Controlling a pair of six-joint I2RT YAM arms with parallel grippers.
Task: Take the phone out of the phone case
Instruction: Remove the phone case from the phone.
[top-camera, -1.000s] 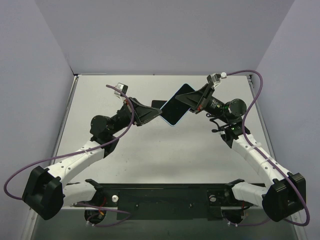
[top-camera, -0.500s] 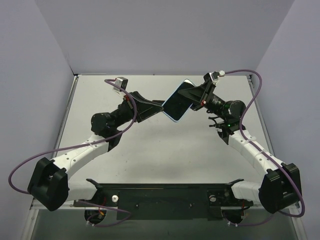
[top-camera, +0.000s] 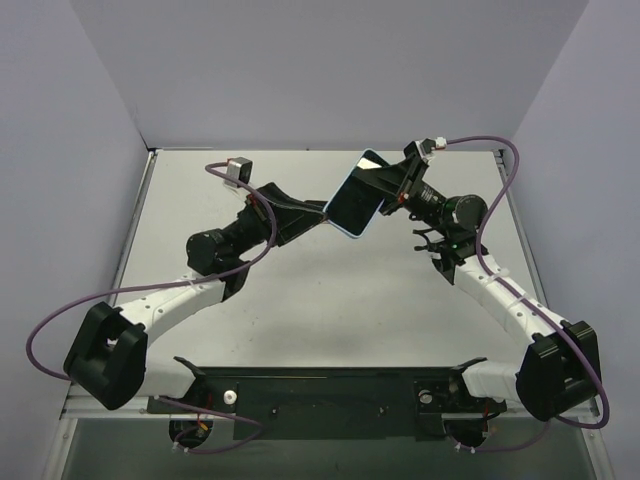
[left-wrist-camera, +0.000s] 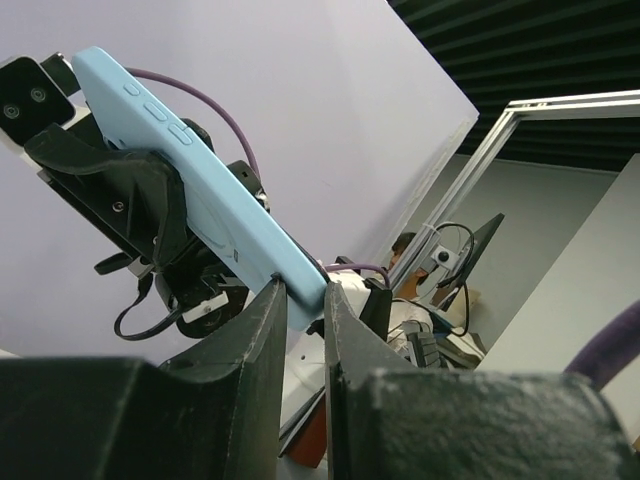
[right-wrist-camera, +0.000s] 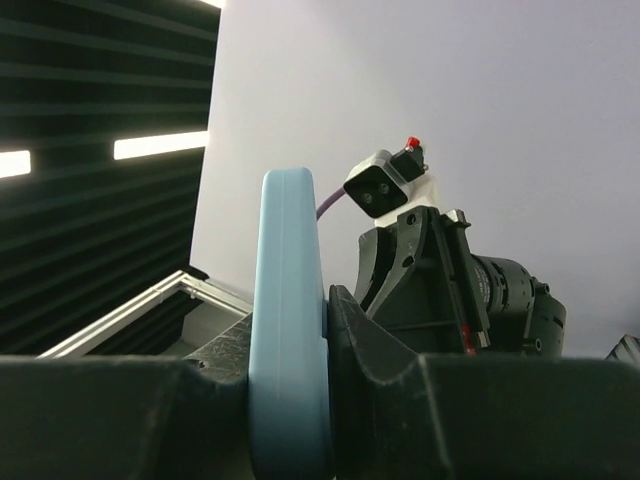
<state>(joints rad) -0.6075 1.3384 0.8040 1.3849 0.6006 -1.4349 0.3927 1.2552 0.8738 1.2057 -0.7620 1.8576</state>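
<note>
phone (top-camera: 357, 193), in its light blue phone case (top-camera: 350, 233), hung tilted above the surface (top-camera: 300, 300) in the top view. left wrist view: left pincer (left-wrist-camera: 303, 295) pinched a lower corner of the phone case (left-wrist-camera: 200, 190). right wrist view: right pincer (right-wrist-camera: 290, 330) squeezed its edge.

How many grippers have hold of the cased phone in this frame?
2. The left gripper pinches the lower corner of the cased phone. The right gripper clamps its opposite, upper edge. None hidden.

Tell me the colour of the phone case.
Light blue. The phone case shows best in the left wrist view, seen along its edge.
</note>
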